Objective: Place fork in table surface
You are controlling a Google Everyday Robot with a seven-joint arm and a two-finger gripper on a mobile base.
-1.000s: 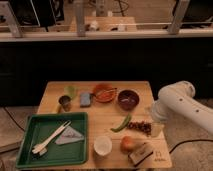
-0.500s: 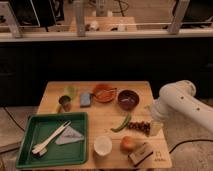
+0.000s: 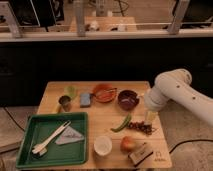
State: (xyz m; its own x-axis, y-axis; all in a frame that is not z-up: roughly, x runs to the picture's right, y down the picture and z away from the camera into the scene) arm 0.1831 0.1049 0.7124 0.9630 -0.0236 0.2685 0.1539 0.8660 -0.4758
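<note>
A pale fork [image 3: 50, 140] lies with another pale utensil in the green tray [image 3: 30, 155] at the table's front left. The table surface [image 3: 105, 117] is a light wooden top. My white arm [image 3: 172, 90] reaches in from the right. My gripper [image 3: 150, 117] points down over the table's right side, next to the dark red bowl [image 3: 128, 99] and far from the fork. It holds nothing that I can see.
On the table are a grey cloth [image 3: 70, 136] in the tray, a white cup [image 3: 103, 145], an orange fruit [image 3: 128, 144], a green pod [image 3: 121, 123], red grapes [image 3: 142, 128], an orange plate [image 3: 104, 92], a blue sponge [image 3: 86, 99], two small cups [image 3: 65, 102] and a box [image 3: 141, 154].
My arm has shifted slightly up and to the left over the table's right side. The fork and the other things have not moved.
</note>
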